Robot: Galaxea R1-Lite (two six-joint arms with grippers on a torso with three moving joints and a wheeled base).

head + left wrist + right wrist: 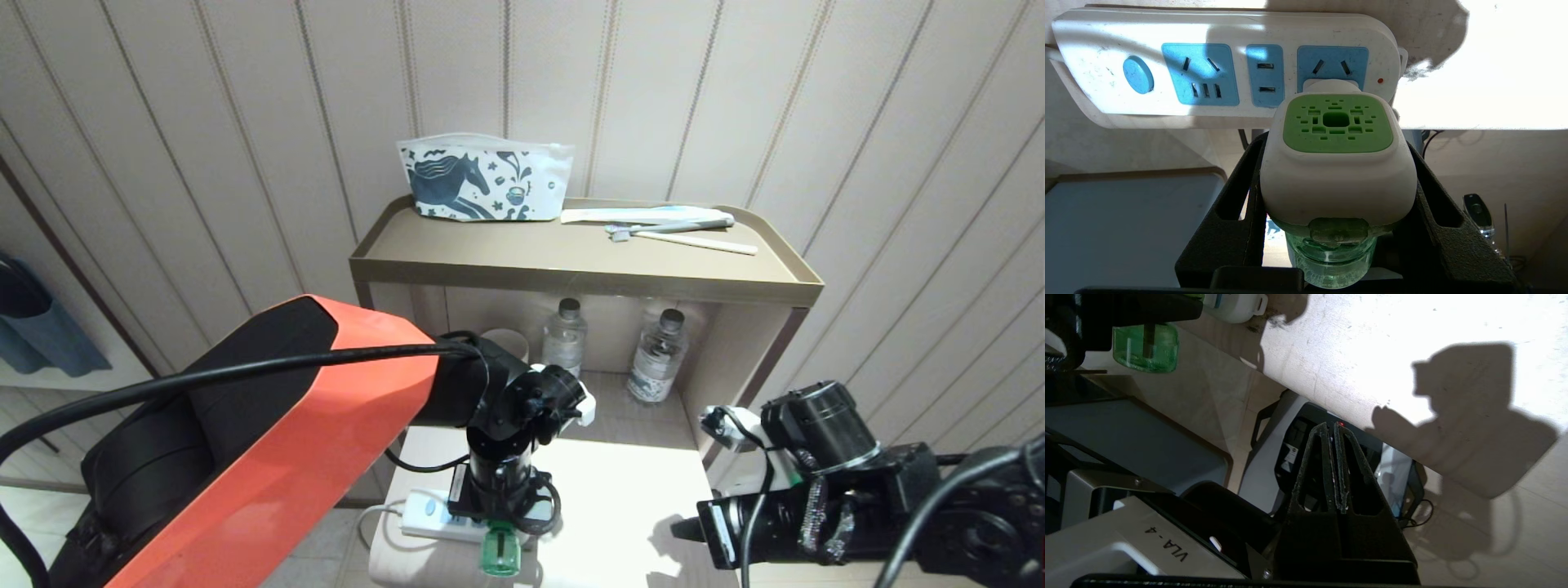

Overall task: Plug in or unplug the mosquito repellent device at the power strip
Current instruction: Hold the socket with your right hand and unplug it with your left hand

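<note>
The pale worktop [620,490] carries the power strip [433,516], which lies just past the left gripper [1337,179]. Its jaws are clamped on the mosquito repellent device [1337,163], seated in the strip's end socket. The right gripper [1333,435] hangs beside the worktop edge, jaws pressed together, empty.

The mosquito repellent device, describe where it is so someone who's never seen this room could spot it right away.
Below the tan shelf unit, a white power strip lies on the low white table. The mosquito repellent device sits at its end socket, between the left gripper fingers. Unlike the clear water bottles, its bottle is green.
</note>
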